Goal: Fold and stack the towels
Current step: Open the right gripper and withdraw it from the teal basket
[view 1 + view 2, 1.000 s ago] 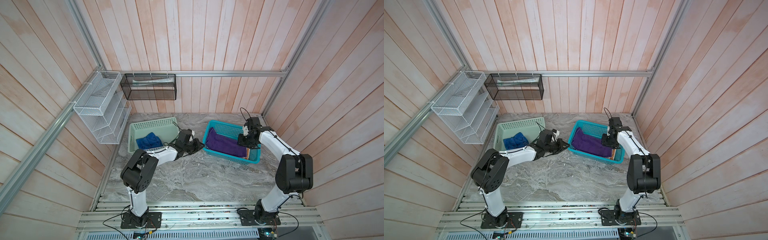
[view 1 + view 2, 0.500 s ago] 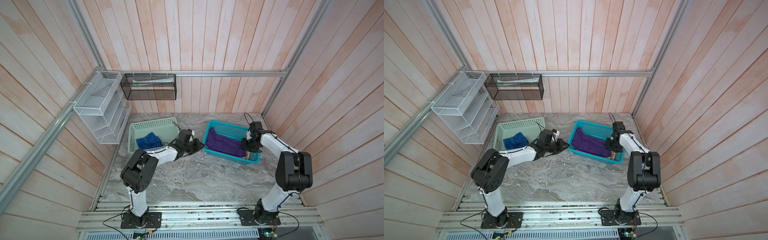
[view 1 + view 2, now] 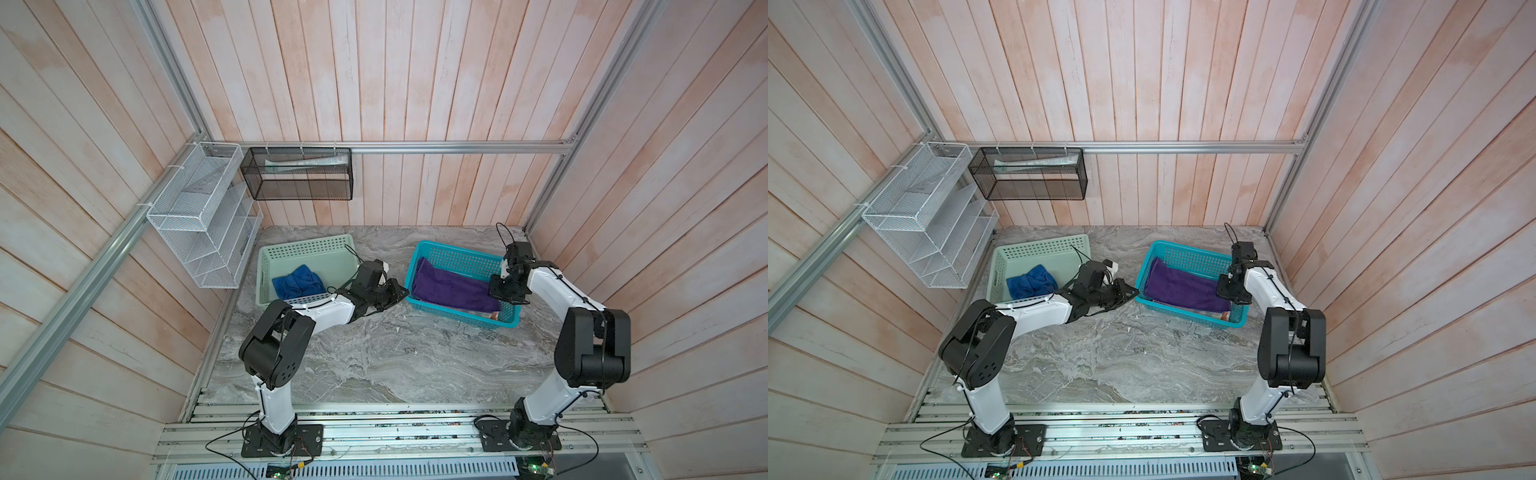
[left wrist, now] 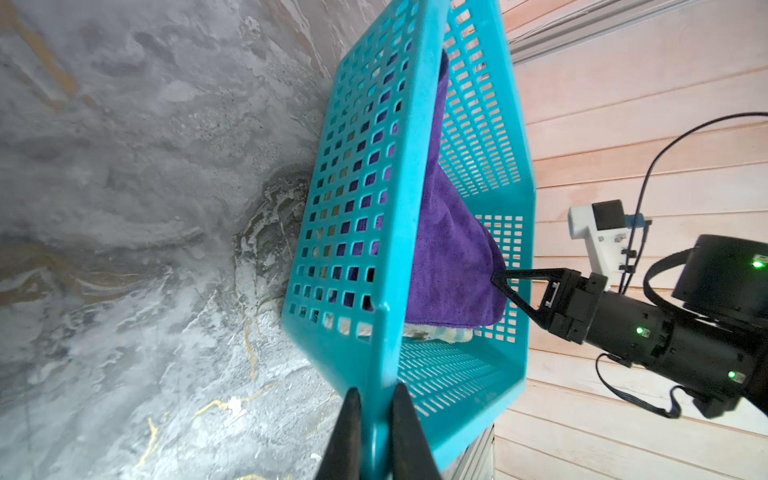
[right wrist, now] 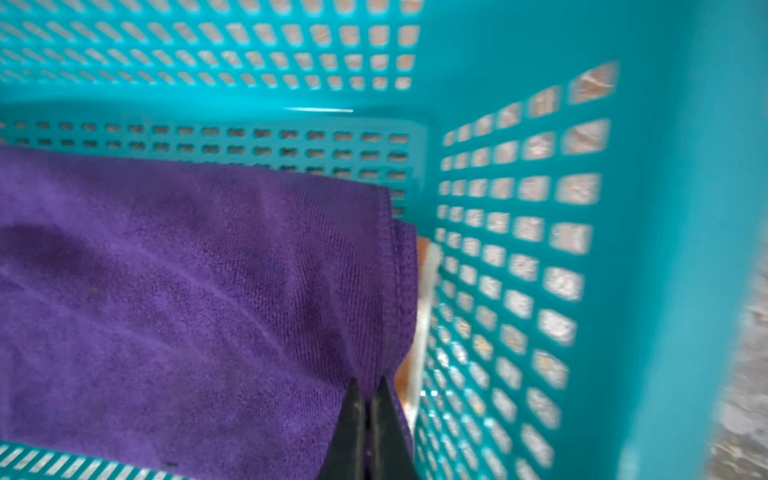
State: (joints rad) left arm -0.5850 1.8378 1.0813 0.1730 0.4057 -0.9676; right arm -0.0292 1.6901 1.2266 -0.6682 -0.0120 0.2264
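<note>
Pinching the purple towel (image 5: 187, 291) by its edge, the right hand (image 5: 369, 381) is clenched on it inside the teal basket (image 5: 665, 208), toward the surface's (image 3: 374, 353) far right corner. The left hand (image 4: 376, 391) is clamped on that basket's rim. A peach towel (image 5: 403, 378) peeks out underneath. The blue towel (image 3: 298, 281) sits crumpled in the mint-green basket (image 3: 307, 249), far left corner.

the purple towel (image 5: 199, 291) is soft cloth with a fine, matt ribbed pile and a stitched hem; the royal blue towel (image 3: 298, 281) looks like fluffier terry. the teal basket (image 4: 403, 208) is smooth, slightly glossy perforated plastic, the mint-green basket (image 3: 307, 249) paler, matt plastic. the tabletop (image 3: 395, 357) has a grey veined marble look with a dull sheen. the walls (image 3: 374, 83) are whitewashed wood planks, the rail (image 3: 457, 146) brushed metal, the white rack (image 3: 199, 216) and black bin (image 3: 301, 174) wire mesh.
</note>
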